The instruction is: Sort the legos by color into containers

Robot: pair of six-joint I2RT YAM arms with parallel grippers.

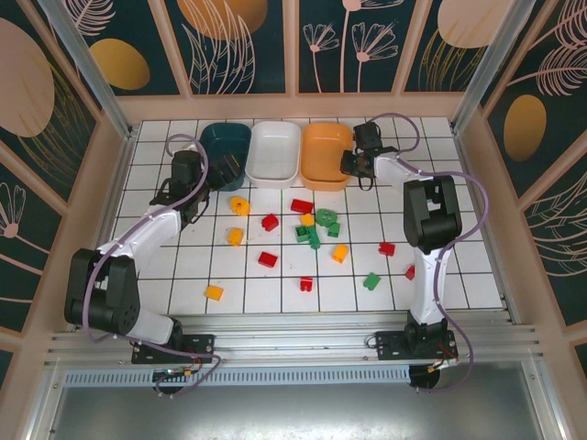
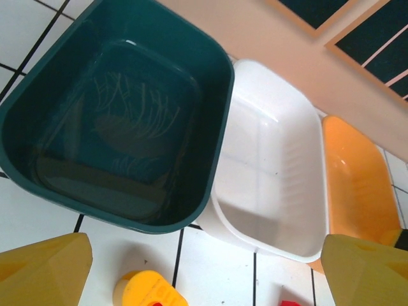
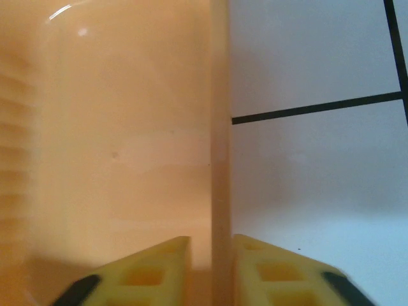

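Bare tiles [image 1: 472, 266] along right edge; legos [image 1: 328, 218] mid-table; abutting containers [image 1: 273, 151] along far edge.

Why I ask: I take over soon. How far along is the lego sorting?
Done: nothing yet; the teal tub, white tub and orange tub look empty. In hand: nothing. The left claw hangs open near a round yellow brick; the right claw straddles the orange tub's rim. Left: all the legos, red, green and yellow, lie loose on the table.

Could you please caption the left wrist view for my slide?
Open left gripper near a yellow lego, facing the teal tub, white tub and orange tub in a row.
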